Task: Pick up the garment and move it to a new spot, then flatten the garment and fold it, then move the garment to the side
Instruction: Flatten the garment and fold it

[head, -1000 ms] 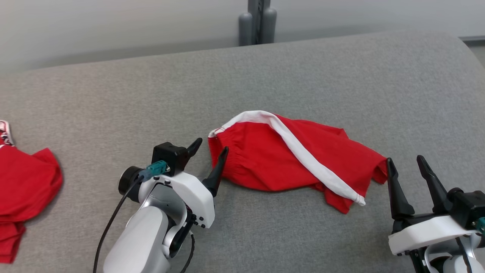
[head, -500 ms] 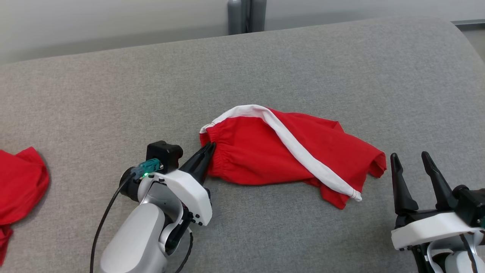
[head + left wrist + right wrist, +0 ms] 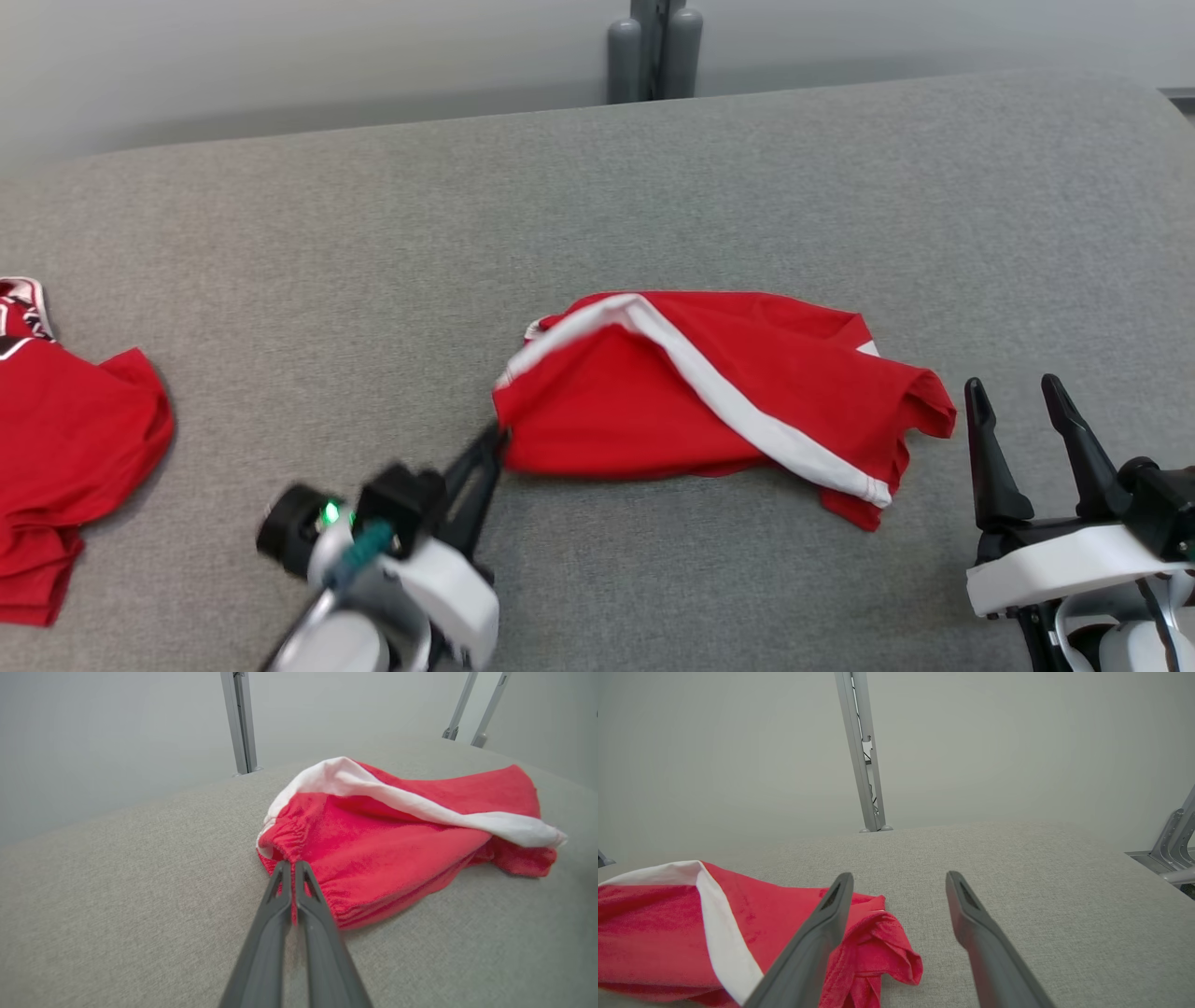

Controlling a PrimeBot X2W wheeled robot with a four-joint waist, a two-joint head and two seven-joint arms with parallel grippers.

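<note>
Lying crumpled, the red garment (image 3: 709,392) sits midway across the worktop (image 3: 373,233), its gathered waistband clamped in the left claw (image 3: 293,865). The right claw (image 3: 1011,381), fingers spread, hovers just beside the hem. Rearranging looks underway; the next move calls for letting go of the waistband, not lifting the cloth clear toward a new spot.

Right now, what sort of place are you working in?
Likely a robot test lab, not a home: a grey fabric-covered table, bare metal frame posts against a plain wall, and red shorts laid out for folding.
</note>
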